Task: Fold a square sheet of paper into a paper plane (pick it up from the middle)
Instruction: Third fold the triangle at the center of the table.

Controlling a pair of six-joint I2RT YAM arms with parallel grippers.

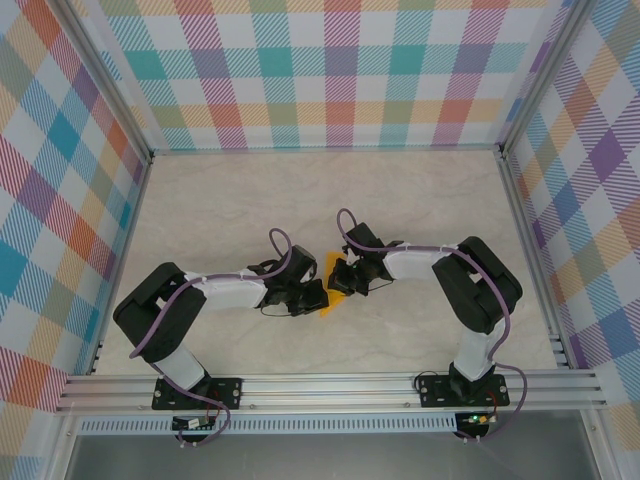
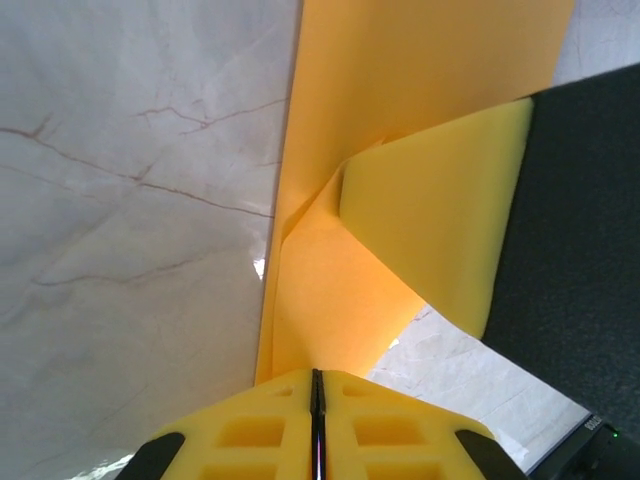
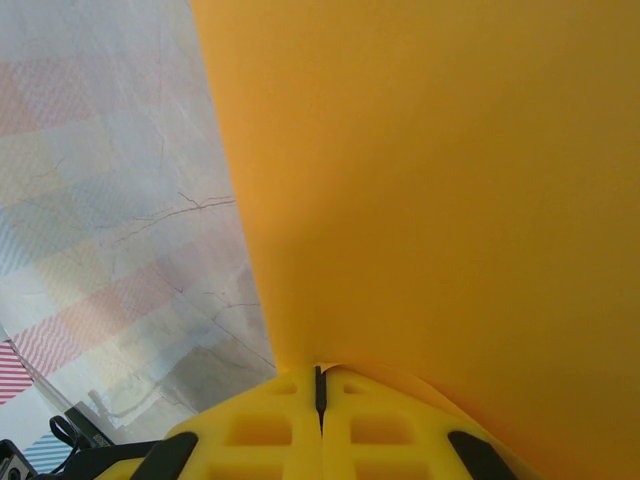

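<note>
**Fig.** Left fingers (image 2: 308, 388) and right fingers (image 3: 312, 392), each pair clamped on the partly folded square sheet of paper (image 2: 420, 80) near the middle of the desk (image 2: 120, 250). For a true crease, hold both pinches firm and level the edges before pressing.

The orange paper (image 3: 450, 200) runs off the right wrist view's top edge

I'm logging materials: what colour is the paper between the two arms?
Plain orange-yellow. The square sheet of paper shows best in the right wrist view.
</note>
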